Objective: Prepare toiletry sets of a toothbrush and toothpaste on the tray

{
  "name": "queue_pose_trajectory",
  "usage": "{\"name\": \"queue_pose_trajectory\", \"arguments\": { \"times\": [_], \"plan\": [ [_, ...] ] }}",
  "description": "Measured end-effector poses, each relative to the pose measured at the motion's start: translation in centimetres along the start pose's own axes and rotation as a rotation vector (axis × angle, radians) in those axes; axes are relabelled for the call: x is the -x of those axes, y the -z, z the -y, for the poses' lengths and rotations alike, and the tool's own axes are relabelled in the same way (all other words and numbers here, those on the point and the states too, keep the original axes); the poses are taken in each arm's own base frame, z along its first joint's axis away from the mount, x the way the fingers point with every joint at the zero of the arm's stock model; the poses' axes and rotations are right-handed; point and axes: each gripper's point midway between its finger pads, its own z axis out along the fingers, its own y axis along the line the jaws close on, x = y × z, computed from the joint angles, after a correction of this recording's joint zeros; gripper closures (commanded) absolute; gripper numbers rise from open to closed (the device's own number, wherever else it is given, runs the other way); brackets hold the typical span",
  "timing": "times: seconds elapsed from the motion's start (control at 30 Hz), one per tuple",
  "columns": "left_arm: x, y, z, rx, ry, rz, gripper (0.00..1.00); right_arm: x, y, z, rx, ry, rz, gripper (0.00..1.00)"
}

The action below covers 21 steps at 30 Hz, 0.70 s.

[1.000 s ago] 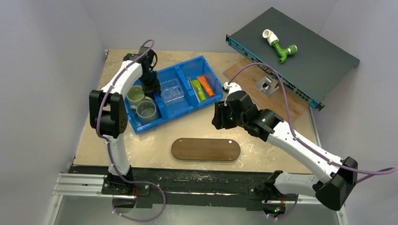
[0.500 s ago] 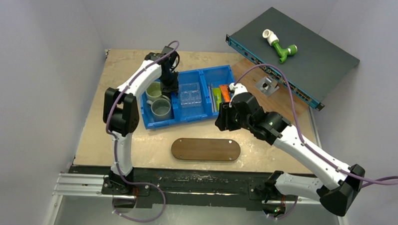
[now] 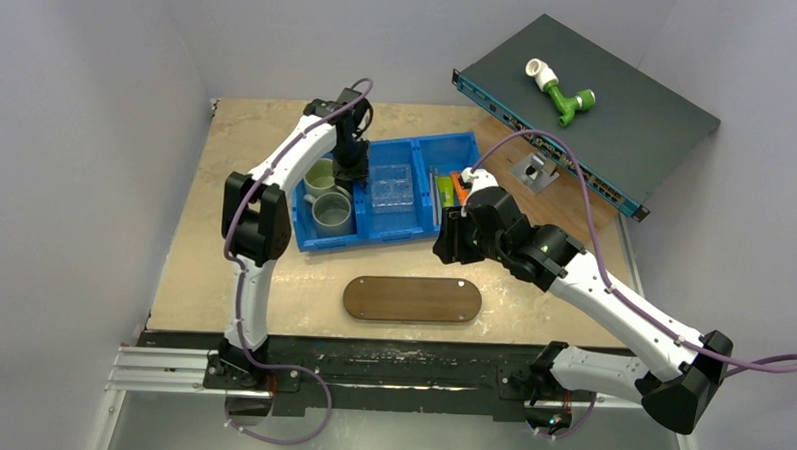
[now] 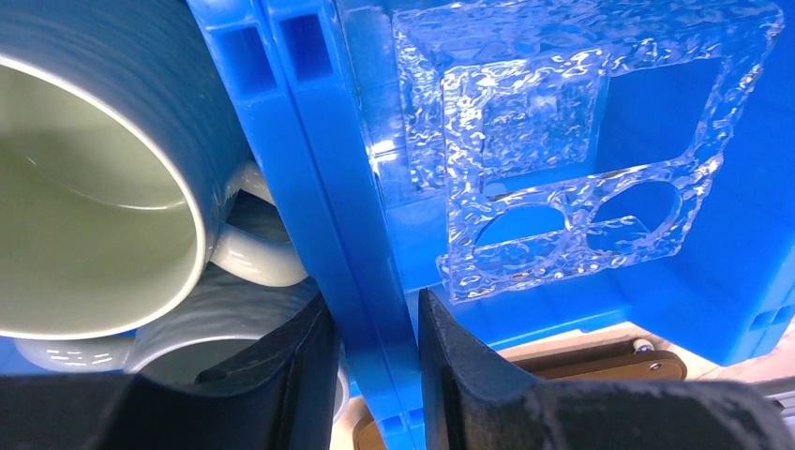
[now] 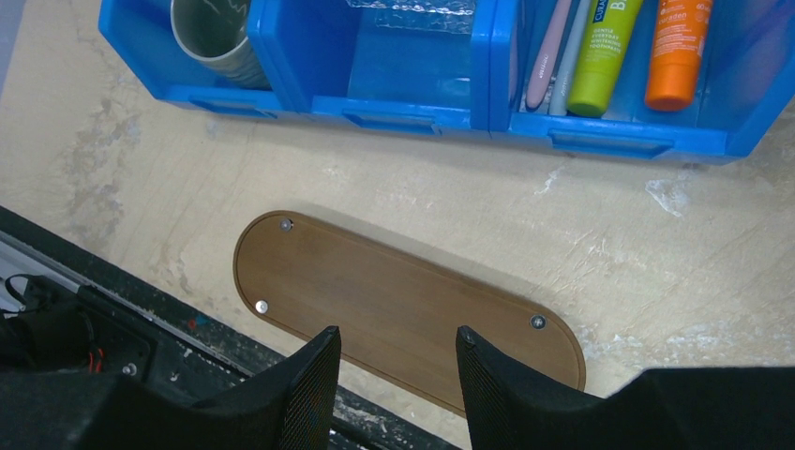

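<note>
At the blue bin's (image 5: pixel 394 117) right-hand compartment, the pink toothbrush (image 5: pixel 544 56), pale toothbrush (image 5: pixel 570 56), green toothpaste (image 5: pixel 605 52) and orange toothpaste (image 5: pixel 680 47) lie packed side by side. The tray (image 5: pixel 394 300) in front is bare. The right gripper (image 5: pixel 389 375) hangs over it, partly open and empty. It should probably pinch one item squarely, clear of its neighbours, while the left gripper (image 4: pixel 375 309), clamped on the bin's divider, steadies it.

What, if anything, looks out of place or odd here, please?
The left gripper appears clamped on the blue bin's divider wall between the mugs and the clear plastic piece, far from the toothbrushes and tubes. A green pipe fitting lies on the slanted network switch.
</note>
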Motion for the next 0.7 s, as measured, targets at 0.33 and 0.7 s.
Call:
{"name": "queue_pose_trajectory", "arguments": {
  "times": [0.33,0.7],
  "plan": [
    [-0.16,0.0,0.15,0.016,-0.007,-0.016,1.0,-0.04,0.04,-0.01,-0.001,-0.013,-0.001,0.49],
    [-0.12,0.01,0.02,0.04,-0.027,-0.004,0.94,-0.03,0.04,-0.01,-0.002,-0.016,-0.001,0.45]
  ]
}}
